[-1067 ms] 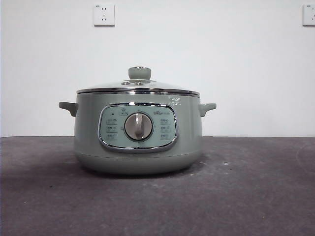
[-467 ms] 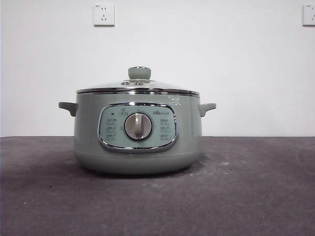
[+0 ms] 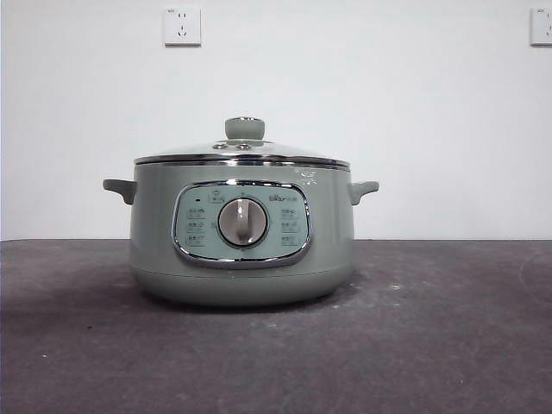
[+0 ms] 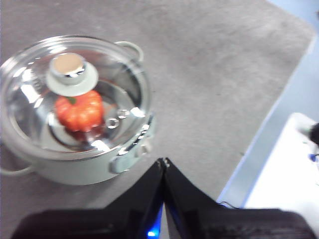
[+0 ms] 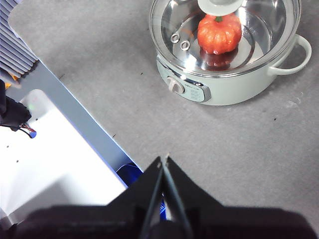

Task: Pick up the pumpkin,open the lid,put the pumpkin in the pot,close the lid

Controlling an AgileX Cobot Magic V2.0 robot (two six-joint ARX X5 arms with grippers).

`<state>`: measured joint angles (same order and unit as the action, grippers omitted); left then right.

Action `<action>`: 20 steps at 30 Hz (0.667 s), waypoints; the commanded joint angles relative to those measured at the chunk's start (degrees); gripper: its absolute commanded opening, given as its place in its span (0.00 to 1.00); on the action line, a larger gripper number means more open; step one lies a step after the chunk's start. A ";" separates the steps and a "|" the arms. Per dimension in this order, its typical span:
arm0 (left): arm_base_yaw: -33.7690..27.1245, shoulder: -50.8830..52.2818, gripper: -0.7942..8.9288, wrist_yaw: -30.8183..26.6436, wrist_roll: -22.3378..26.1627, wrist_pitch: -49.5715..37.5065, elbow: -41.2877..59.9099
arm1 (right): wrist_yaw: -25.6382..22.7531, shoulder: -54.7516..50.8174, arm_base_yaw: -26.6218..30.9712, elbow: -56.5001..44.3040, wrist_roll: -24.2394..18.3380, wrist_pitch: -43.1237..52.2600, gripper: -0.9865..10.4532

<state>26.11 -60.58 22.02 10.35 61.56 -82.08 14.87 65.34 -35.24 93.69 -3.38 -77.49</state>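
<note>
Tools both pinched closed, empty, raised clear of the grey worktop.
Left tool (image 4: 163, 162), right tool (image 5: 164, 158): small orange ribbed pumpkin (image 5: 219, 33) sits inside the sage-green pot (image 3: 241, 250), domed glass lid (image 3: 241, 148) seated; task looks complete.

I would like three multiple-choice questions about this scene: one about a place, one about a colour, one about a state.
1. Where is the pumpkin?
A. on the table beside the pot
B. inside the pot
C. in a gripper

2. What colour is the knob of the lid?
A. sage green
B. red
C. black

3. How are the left gripper and the right gripper?
A. both shut, holding nothing
B. both wide open
C. one grips the lid

Answers: 1 B, seen through the glass in both wrist views. 2 A, as the front view shows. 3 A, jaws meet, away from the pot.
</note>
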 commanded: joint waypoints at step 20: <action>-27.56 37.86 0.08 -8.72 -2.49 -53.24 44.57 | -0.17 -0.15 -0.07 -0.07 0.48 -0.63 0.09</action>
<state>-0.97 -24.29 13.52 9.30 9.58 -40.75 14.83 65.30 -35.24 93.69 -3.38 -77.49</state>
